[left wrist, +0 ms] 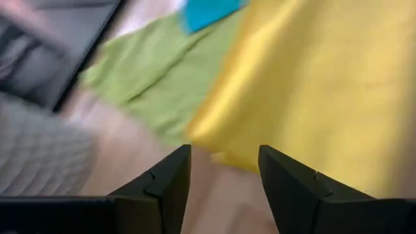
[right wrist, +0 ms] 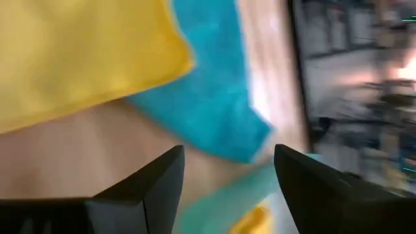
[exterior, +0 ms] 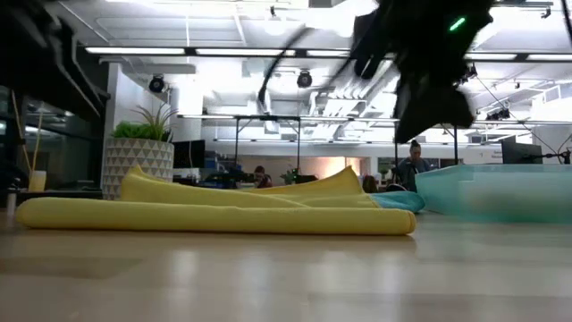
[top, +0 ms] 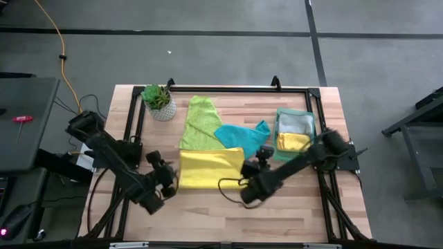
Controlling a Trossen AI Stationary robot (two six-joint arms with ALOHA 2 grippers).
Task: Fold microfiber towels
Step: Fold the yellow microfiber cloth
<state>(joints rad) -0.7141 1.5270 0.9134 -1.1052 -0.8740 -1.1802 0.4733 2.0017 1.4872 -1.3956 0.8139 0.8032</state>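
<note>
A yellow microfiber towel (top: 211, 167) lies folded flat on the wooden table (top: 208, 207), shown near the front in the low view (exterior: 214, 217). Behind it lie a lime green towel (top: 201, 124) and a teal towel (top: 242, 133), which overlap. My left gripper (top: 172, 181) hovers open just off the yellow towel's left edge (left wrist: 208, 140). My right gripper (top: 253, 164) hovers open beside the yellow towel's right far corner (right wrist: 175, 62), over the teal towel (right wrist: 208, 97). Nothing is between the fingers of either.
A translucent green tray (top: 295, 130) at the right holds a grey cloth and a yellow cloth. A potted plant (top: 159, 102) stands at the far left corner. A black frame (top: 235, 88) borders the table's far and side edges. Bare wood lies along the near edge.
</note>
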